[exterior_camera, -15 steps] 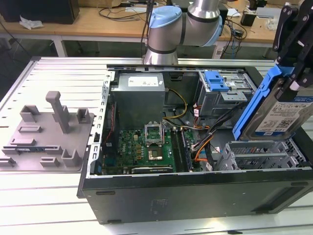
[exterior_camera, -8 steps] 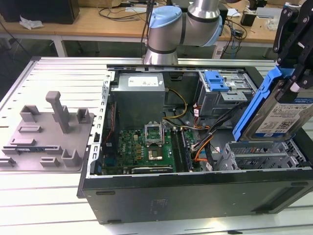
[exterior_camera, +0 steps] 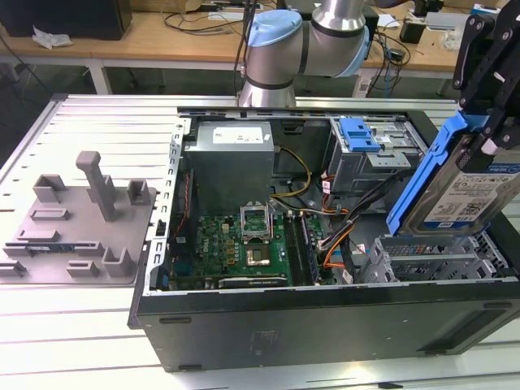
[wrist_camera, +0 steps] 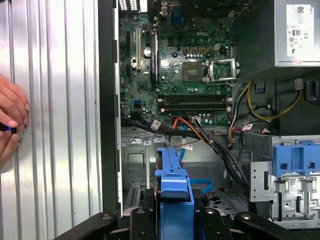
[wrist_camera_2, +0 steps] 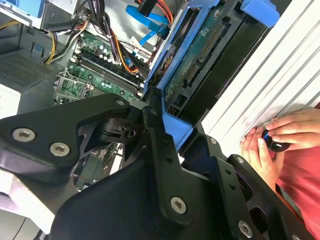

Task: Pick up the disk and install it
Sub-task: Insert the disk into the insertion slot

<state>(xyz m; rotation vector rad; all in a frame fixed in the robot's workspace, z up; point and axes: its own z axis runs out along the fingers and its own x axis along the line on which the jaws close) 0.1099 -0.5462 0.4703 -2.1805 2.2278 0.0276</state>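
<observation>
My gripper [exterior_camera: 481, 130] is half open around the disk [exterior_camera: 465, 193], a silver hard drive with a white-and-blue label in a blue carrier frame. It holds the drive on edge and tilted, just above the grey metal drive cage [exterior_camera: 431, 262] at the open computer case's corner on the exterior view's right. In the first wrist view the disk's blue carrier [wrist_camera: 173, 182] sits between the black gripper [wrist_camera: 173, 216] links, over the cage floor. In the second wrist view the disk [wrist_camera_2: 200, 55] shows edge-on with its connector side up, beyond the gripper [wrist_camera_2: 170, 131].
The open case holds a green motherboard [exterior_camera: 244, 240], a grey power supply [exterior_camera: 231, 158], loose cables [exterior_camera: 337, 236] and a blue latch on a metal cage [exterior_camera: 361, 134]. A grey fixture block [exterior_camera: 81, 219] lies on the slatted table at the exterior view's left. A person's hand [wrist_camera_2: 265, 142] rests beside the case.
</observation>
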